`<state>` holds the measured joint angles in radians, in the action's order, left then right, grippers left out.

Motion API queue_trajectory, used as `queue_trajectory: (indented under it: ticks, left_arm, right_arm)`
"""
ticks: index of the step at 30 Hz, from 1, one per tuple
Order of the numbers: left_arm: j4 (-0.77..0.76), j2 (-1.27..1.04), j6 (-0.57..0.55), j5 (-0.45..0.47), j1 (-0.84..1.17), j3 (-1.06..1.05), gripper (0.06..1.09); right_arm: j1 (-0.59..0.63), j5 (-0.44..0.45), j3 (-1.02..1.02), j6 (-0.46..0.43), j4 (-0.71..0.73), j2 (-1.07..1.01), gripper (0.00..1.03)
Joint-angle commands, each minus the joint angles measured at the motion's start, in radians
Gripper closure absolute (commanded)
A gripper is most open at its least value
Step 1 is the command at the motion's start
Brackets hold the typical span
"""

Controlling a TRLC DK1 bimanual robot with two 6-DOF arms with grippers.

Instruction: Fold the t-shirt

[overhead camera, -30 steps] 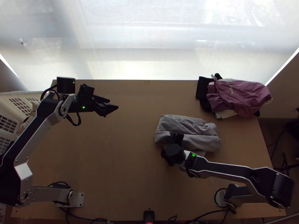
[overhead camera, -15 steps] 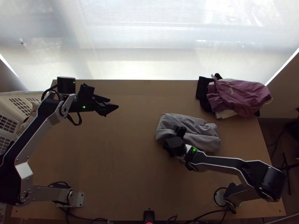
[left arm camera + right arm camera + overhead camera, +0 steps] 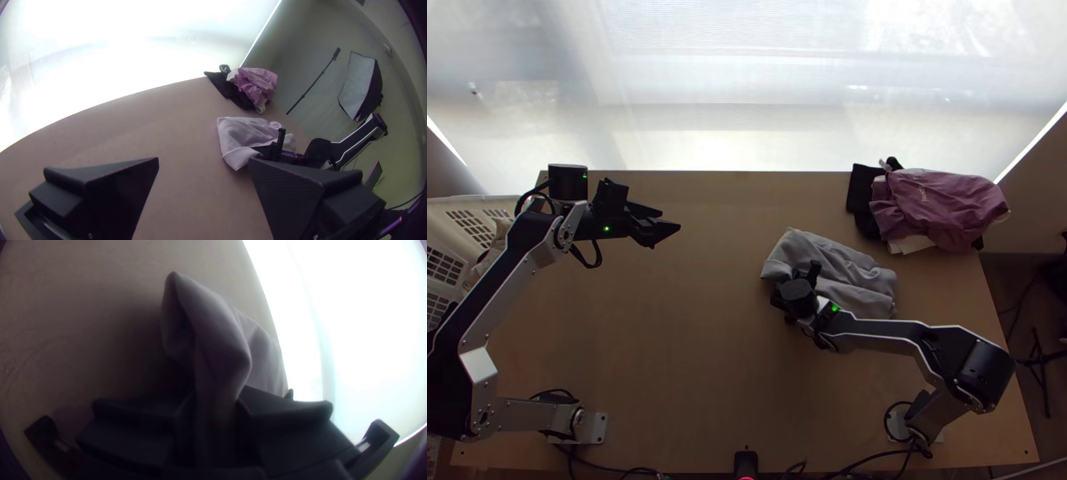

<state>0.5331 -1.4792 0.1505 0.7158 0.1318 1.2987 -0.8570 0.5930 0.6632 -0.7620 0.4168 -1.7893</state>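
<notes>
The grey t-shirt (image 3: 843, 268) lies folded into a compact bundle right of the table's middle, its left part lifted a little. At its near left edge is my right gripper (image 3: 797, 286); in the right wrist view the right gripper (image 3: 216, 418) is shut on a gathered part of the t-shirt (image 3: 213, 338), a fold standing up beyond the fingers. My left gripper (image 3: 667, 226) stands open over the table's far left, away from the cloth. In the left wrist view the left gripper (image 3: 203, 164) has nothing between its fingers, and the t-shirt (image 3: 240, 138) lies farther off.
A pile of clothes, with a purple garment (image 3: 943, 206) on top of dark and white ones, lies at the table's far right corner. A white basket (image 3: 475, 224) with cloth in it stands off the left edge. Bare wood (image 3: 691, 344) spans the table's middle and left.
My right gripper has moved away from the near edge, and the t-shirt has turned and shifted slightly with it, its left end rising toward the far side. The left arm has kept still.
</notes>
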Motion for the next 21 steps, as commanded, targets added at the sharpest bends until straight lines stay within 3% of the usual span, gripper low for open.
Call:
queue_trajectory:
  ticks: [1, 6, 14, 21]
  left_arm:
    - [-0.004, -0.001, -0.017, 0.001, -0.014, 0.007, 0.11]
    - [0.002, 0.002, -0.055, -0.001, -0.023, 0.024, 0.11]
    - [0.056, -0.033, -0.111, -0.004, -0.034, 0.119, 0.11]
    - [0.096, -0.036, -0.132, -0.05, -0.049, 0.149, 0.11]
  right_arm:
    - [0.007, 0.019, 0.052, -0.034, 0.059, -0.007, 1.0]
    - [0.041, 0.03, 0.122, -0.042, 0.07, 0.097, 1.0]
    - [0.144, 0.028, 0.329, -0.143, 0.066, 0.177, 1.0]
    - [0.277, 0.024, 0.561, -0.14, 0.065, 0.16, 1.0]
